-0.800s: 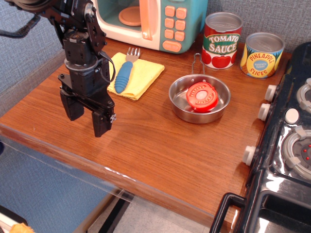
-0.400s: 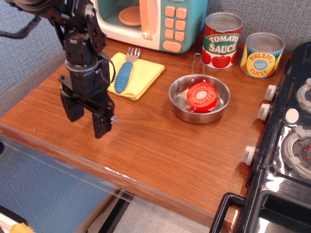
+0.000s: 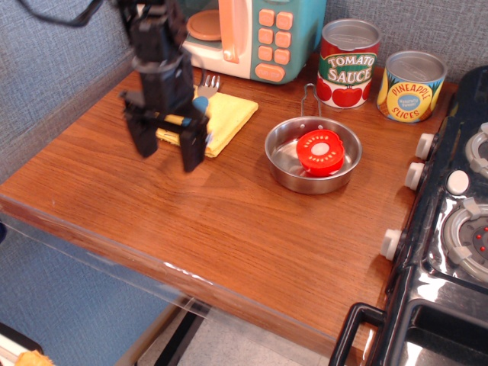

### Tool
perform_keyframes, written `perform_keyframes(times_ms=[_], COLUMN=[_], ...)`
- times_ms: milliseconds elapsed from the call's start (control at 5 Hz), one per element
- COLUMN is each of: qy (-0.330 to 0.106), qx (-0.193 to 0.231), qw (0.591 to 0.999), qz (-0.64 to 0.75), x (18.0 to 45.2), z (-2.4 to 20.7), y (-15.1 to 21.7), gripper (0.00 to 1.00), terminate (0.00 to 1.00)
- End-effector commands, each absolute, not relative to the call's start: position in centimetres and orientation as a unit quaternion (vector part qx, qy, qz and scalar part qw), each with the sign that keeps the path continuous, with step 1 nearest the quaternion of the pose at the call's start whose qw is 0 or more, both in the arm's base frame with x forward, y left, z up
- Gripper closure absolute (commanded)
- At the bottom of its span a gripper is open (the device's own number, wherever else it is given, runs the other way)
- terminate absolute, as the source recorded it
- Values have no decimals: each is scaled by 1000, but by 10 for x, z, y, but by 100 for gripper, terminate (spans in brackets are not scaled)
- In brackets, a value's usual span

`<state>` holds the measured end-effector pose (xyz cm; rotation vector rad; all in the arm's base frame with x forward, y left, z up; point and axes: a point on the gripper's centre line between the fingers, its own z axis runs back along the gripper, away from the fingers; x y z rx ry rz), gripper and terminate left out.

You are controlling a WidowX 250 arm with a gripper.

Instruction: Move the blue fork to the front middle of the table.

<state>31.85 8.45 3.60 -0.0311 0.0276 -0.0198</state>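
The blue fork (image 3: 203, 97) lies on a yellow cloth (image 3: 225, 116) at the back left of the brown wood-grain table (image 3: 229, 221). Only its silver tines and a bit of its blue handle show; my arm hides the handle's other part. My black gripper (image 3: 168, 149) is open and empty, its two fingers pointing down over the near left edge of the cloth, just in front of the fork. I cannot tell whether the fingertips touch the cloth or the table.
A steel pan (image 3: 284, 156) with a red tomato slice (image 3: 321, 151) sits right of the cloth. A toy microwave (image 3: 252, 34) and two cans (image 3: 348, 61) stand at the back. A black toy stove (image 3: 450, 229) fills the right side.
My gripper has risen and moved back and to the right, from the table's left front toward the cloth and fork. It stays open. The tomato slice has shifted slightly in the pan.
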Motion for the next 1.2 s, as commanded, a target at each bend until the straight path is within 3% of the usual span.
perform_keyframes(times_ms=[0, 1000], qy=[-34, -17], qx=[-9, 34], qw=[998, 998], qz=[49, 46], x=[401, 405], z=[68, 45], y=[99, 106], gripper=[0, 0], terminate=[0, 0])
